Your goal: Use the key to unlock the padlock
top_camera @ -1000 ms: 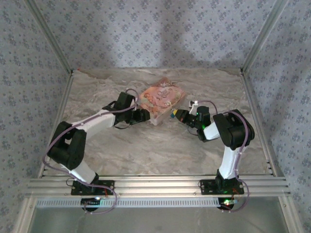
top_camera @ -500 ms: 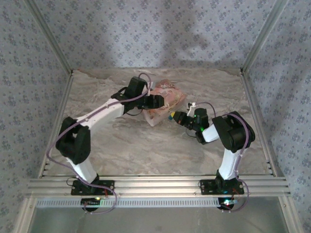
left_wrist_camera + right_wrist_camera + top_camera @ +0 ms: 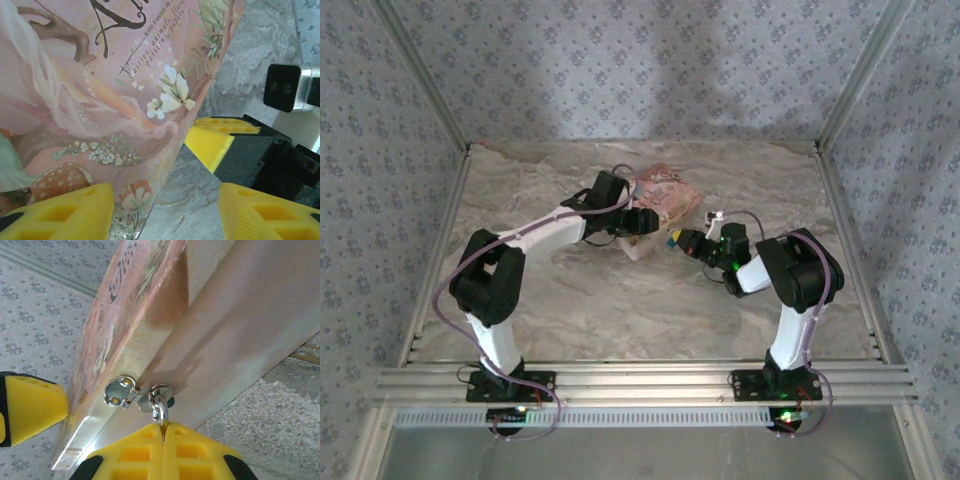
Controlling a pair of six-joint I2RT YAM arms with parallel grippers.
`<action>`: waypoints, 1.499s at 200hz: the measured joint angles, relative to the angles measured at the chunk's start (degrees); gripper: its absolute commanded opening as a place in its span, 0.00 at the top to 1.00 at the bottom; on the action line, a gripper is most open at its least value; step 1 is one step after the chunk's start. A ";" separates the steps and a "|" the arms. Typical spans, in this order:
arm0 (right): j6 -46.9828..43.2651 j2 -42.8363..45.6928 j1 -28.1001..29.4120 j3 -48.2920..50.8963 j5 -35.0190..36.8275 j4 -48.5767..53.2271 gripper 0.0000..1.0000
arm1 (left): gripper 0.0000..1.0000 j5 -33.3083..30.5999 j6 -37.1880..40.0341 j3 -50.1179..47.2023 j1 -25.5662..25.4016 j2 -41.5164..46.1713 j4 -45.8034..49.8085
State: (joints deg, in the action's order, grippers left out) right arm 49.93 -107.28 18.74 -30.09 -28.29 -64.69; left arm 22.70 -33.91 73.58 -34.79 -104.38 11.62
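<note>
A flat pink illustrated box [image 3: 665, 195] lies at the back middle of the table, and a silver hasp [image 3: 120, 390] is fixed to its front side. A small silver shackle [image 3: 161, 412] of the padlock hangs through that hasp and runs down between the pads of my right gripper [image 3: 162, 432], which is shut on it. The padlock's body is hidden by the pads. My left gripper [image 3: 165, 210] is open over the box's near corner [image 3: 150, 165], one finger above the lid and the other above bare table. The key is out of view.
The right gripper's yellow fingers [image 3: 220, 142] and its black wrist camera sit just right of the box corner, close to my left fingers. Marbled table top [image 3: 620, 300] stretches toward the arm bases. Patterned walls and metal posts enclose the table.
The left arm swung from the box's left side up over the lid, then came over the near corner beside the right gripper. The right gripper stayed shut at the hasp.
</note>
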 measured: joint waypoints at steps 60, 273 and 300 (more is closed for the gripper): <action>-0.04 -0.55 -0.72 -0.42 -1.31 -0.07 1.00 | 0.42 -0.46 0.02 -5.16 -0.02 2.45 -6.16; -0.44 -6.19 -1.90 -4.92 -2.78 -3.74 1.00 | 0.41 -0.46 -0.22 -9.86 0.00 4.52 -11.89; -0.85 -6.21 -1.90 -5.09 -2.86 -3.74 1.00 | 0.41 -0.46 -0.22 -10.10 0.02 4.76 -11.93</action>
State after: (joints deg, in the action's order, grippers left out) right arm 49.08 -113.49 16.84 -35.18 -31.16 -68.42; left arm 22.24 -34.13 63.48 -34.76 -99.61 -0.32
